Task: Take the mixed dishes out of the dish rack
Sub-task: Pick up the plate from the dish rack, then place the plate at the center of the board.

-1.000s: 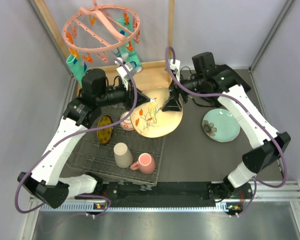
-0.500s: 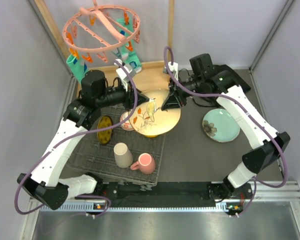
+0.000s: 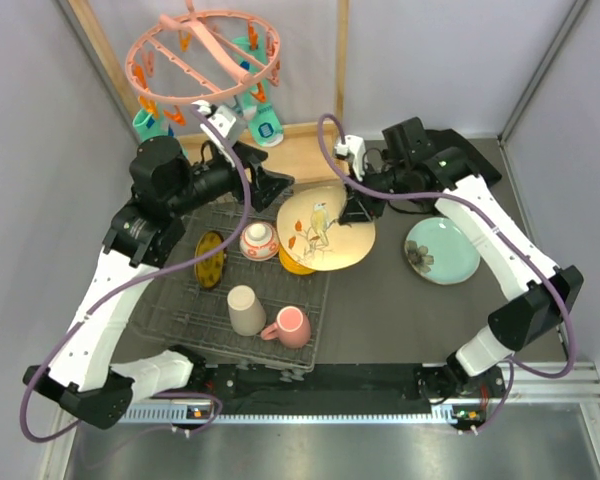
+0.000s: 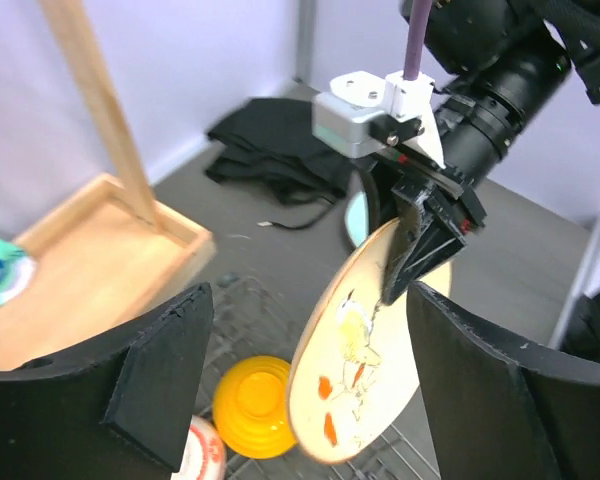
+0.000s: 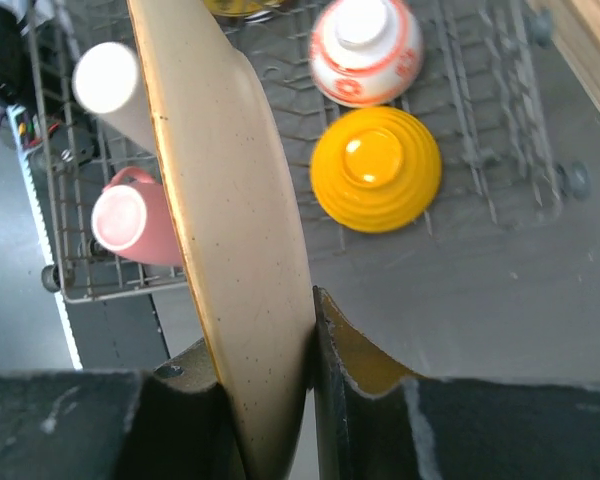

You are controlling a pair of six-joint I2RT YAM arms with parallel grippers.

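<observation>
The right gripper [image 3: 356, 207] is clamped on the rim of the cream bird-painted plate [image 3: 325, 230], holding it tilted over the far right corner of the dish rack [image 3: 175, 305]. The left gripper [image 3: 272, 186] hangs open-jawed over the rack's far edge, apart from the plate. A red-white bowl [image 3: 259, 240], orange bowl [image 5: 376, 168], beige cup [image 3: 246, 309] and pink mug [image 3: 291, 326] sit in the rack; a pale green plate [image 3: 442, 250] lies right of it.

I'm driving a lab-type robot test cell, not a real kitchen. Plain pale panels [image 3: 40, 110] box in a dark grey tabletop [image 3: 400, 310]. An aluminium rail [image 3: 570, 385] runs along the near edge, with the left arm [image 3: 90, 310] and right arm [image 3: 500, 240] bolted there. The dish rack [image 3: 170, 310] and the pink peg hanger [image 3: 205, 55] on its wooden frame [image 3: 95, 45] look like staged props.
</observation>
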